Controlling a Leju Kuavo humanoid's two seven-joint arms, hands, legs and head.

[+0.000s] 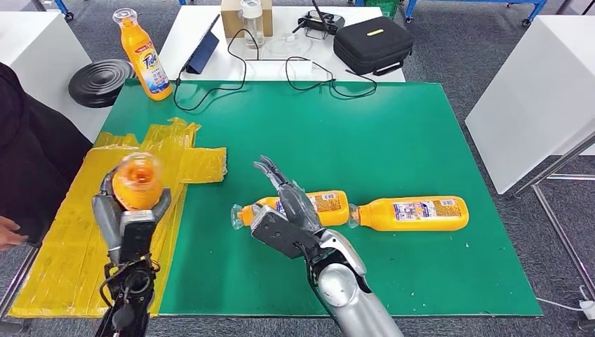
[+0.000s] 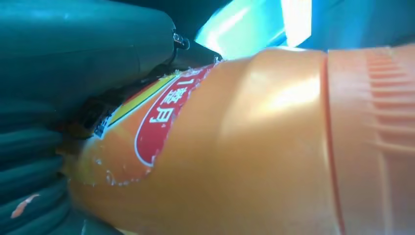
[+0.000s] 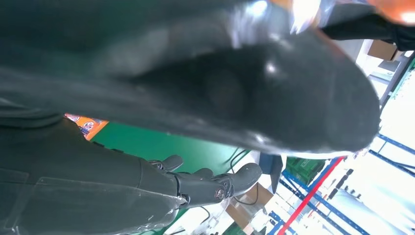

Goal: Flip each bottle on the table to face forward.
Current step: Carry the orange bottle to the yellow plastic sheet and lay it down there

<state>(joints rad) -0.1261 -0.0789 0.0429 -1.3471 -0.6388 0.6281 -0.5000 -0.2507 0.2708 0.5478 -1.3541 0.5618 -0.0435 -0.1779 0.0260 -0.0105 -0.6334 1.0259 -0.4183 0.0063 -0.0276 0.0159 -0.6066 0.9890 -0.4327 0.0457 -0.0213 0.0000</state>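
Observation:
My left hand (image 1: pixel 130 210) grips an orange bottle (image 1: pixel 137 181) and holds it up over the yellow taped patch (image 1: pixel 63 246), cap end toward my head camera. In the left wrist view that bottle (image 2: pixel 254 147) shows its red-edged label beside the hand's grey cover (image 2: pixel 73 58). My right hand (image 1: pixel 286 210) lies with straight, spread fingers over a bottle (image 1: pixel 326 203) lying on its side on the green mat (image 1: pixel 393 140). A second bottle (image 1: pixel 415 213) lies just to its right. A third bottle (image 1: pixel 144 53) stands upright at the mat's far left corner. The right wrist view has the fingers (image 3: pixel 205 183) extended.
A person in a dark sleeve (image 1: pixel 24 154) stands at the left edge. Behind the mat are a black ribbed disc (image 1: pixel 100 82), a tablet (image 1: pixel 203 43), cables (image 1: pixel 309 77), a cardboard box (image 1: pixel 235 17) and a black case (image 1: pixel 372 43). A white table (image 1: pixel 540 91) stands right.

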